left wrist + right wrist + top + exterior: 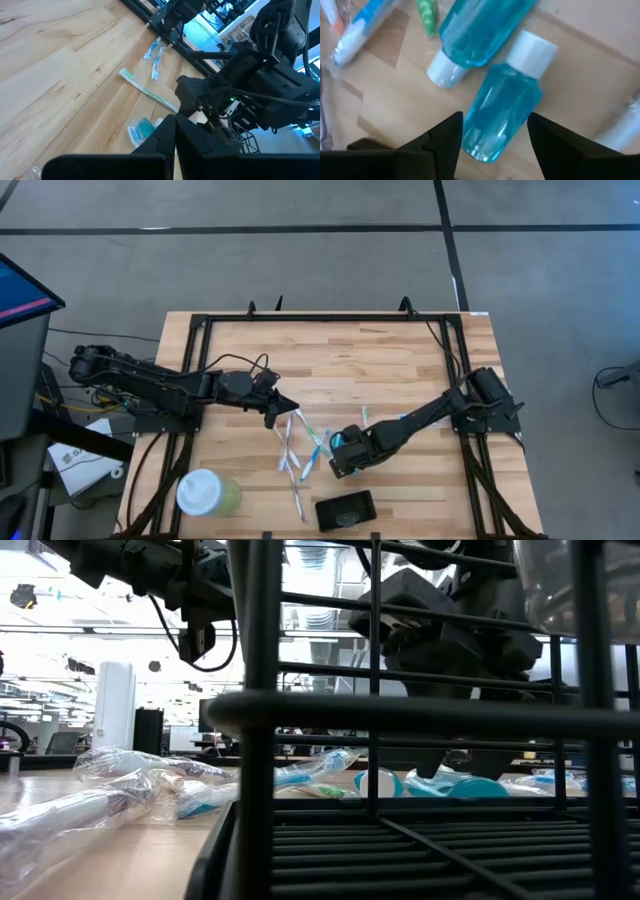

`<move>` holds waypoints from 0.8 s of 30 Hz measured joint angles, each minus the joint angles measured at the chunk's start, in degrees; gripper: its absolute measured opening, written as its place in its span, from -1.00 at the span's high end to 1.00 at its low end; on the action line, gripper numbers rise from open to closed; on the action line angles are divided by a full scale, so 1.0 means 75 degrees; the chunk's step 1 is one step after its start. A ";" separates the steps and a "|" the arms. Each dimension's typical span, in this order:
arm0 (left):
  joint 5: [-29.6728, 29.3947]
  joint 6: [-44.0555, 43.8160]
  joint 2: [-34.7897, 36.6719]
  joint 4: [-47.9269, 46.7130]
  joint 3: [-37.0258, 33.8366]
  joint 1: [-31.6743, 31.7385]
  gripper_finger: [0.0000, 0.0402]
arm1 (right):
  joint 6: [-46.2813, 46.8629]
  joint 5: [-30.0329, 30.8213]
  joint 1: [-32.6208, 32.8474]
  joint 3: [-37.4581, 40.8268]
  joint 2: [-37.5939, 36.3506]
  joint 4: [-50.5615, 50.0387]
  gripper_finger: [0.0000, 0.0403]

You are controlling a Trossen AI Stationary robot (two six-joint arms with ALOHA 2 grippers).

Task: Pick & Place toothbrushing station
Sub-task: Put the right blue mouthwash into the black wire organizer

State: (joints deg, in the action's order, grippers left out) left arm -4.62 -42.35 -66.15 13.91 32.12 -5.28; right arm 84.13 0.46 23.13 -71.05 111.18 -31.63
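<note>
Two matte black jointed arms are seen, looped with thin black cables; a green light is shown on one.

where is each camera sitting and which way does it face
High view: above the wooden table, looking straight down; both dark arms show, left gripper shut, right gripper open.
Low view: at table height, behind the black wire holder, looking level across wrapped toothbrushes.
Left wrist view: on the left arm, facing the right arm past its own shut fingers.
Right wrist view: looking down between open fingers at a small clear teal bottle with a white cap.
Shared: high and left wrist views both show the green toothbrush.
</note>
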 joint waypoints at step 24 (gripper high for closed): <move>-0.0132 0.0070 0.0000 0.0012 0.0000 0.0000 0.99 | -0.1646 0.0213 -0.0147 0.0000 -0.0003 -0.0329 -0.06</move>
State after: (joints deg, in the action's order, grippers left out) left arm -5.61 -41.82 -66.15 14.00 32.12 -5.28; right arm 71.79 2.05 22.02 -71.05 111.15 -34.10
